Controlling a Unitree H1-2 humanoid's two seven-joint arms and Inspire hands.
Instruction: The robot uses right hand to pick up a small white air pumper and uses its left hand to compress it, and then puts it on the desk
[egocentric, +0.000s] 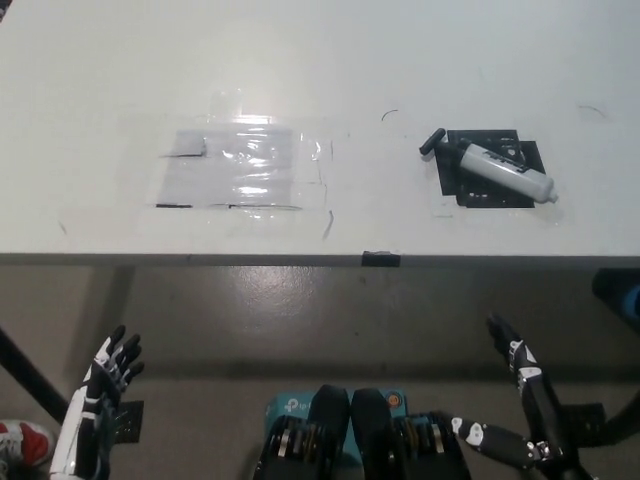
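The small white cylindrical air pumper (503, 171) is lying on a black plate at the desk's two o'clock, fitting pickup pending or already returned, while both hands, white left hand (95, 400) and black right hand (522, 375), are hanging below the desk edge with fingers spread, holding nothing.

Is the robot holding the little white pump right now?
No, the white air pumper lies on a black plate on the desk, with both hands low below the desk edge.

White pump (503, 172) w/ black handle on black mat (490, 190); desk (100, 80) off-white, grey taped patch (238, 170), probably clear film.
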